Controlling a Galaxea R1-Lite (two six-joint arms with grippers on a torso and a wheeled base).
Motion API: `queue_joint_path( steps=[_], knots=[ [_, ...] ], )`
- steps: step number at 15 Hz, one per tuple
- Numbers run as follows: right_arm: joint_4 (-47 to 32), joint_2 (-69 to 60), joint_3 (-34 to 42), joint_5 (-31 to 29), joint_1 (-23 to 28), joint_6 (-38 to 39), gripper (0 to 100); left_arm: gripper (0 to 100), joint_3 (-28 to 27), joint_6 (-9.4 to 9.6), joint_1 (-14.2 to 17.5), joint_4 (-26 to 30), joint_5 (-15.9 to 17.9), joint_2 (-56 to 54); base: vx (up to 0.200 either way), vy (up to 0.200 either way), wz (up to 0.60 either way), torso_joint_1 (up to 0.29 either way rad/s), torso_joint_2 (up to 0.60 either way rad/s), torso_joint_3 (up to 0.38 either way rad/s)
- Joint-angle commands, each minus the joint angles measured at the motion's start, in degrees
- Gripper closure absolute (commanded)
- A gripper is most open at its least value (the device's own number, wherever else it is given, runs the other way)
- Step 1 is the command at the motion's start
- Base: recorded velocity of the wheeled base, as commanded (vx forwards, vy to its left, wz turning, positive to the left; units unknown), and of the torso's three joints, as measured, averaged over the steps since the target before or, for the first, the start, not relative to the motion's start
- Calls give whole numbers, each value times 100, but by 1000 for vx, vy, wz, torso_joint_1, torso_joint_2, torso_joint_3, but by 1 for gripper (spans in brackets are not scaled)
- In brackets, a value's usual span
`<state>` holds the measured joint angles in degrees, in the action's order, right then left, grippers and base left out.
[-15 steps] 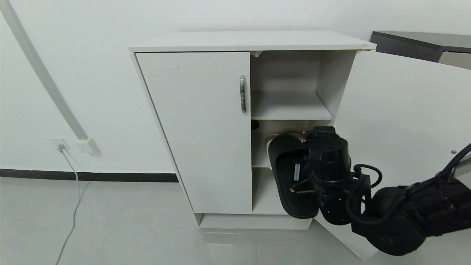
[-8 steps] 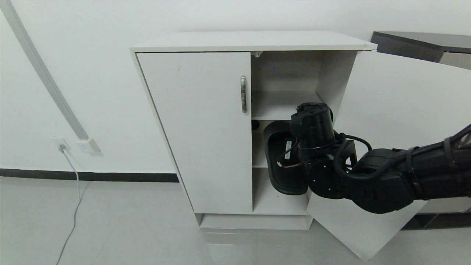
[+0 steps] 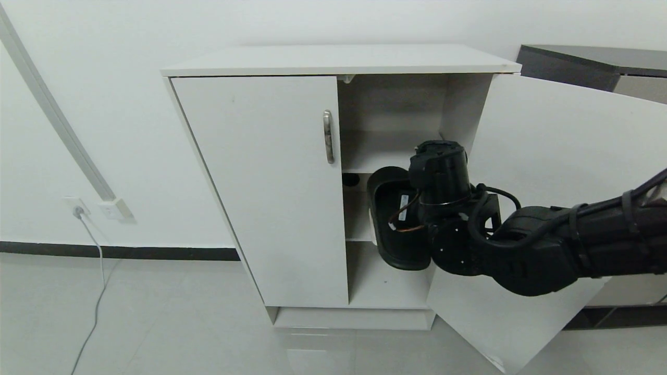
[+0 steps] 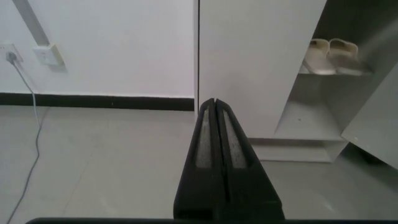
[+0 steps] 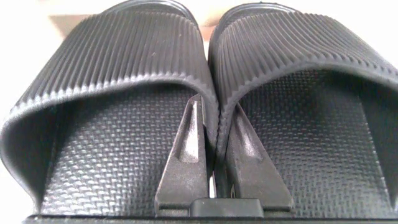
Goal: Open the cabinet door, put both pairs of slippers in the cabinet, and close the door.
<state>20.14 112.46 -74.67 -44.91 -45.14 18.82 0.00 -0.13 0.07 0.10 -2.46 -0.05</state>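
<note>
White cabinet (image 3: 250, 182) stands open on its 3 o'clock half, where the right gripper (image 5: 216, 104), clenched on the black slippers (image 3: 388, 224) upright at the opening, could snag them on the middle shelf (image 3: 357, 240) and drop them.

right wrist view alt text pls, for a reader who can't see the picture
Close up, the right gripper has its jaws shut on the inner edges of two black slippers lying side by side. Their ribbed straps arch over textured footbeds.
</note>
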Motion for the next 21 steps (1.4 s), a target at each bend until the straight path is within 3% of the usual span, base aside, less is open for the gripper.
queue_joint_path(
  steps=[1,5,14,21],
  knots=[
    [-28,145,-312,202,-56,-63,100,100,0,-4,1,8,0,5,0,0,0,0,0,0],
    [-36,444,-865,211,58,-529,100,100,0,-4,1,8,0,5,0,0,0,0,0,0],
    [-80,514,-1120,114,67,-907,100,100,0,13,1,8,9,5,0,0,0,0,0,0],
    [-98,470,-1129,114,199,-907,100,100,0,13,1,8,9,5,200,0,0,5,2,5]
  ],
)
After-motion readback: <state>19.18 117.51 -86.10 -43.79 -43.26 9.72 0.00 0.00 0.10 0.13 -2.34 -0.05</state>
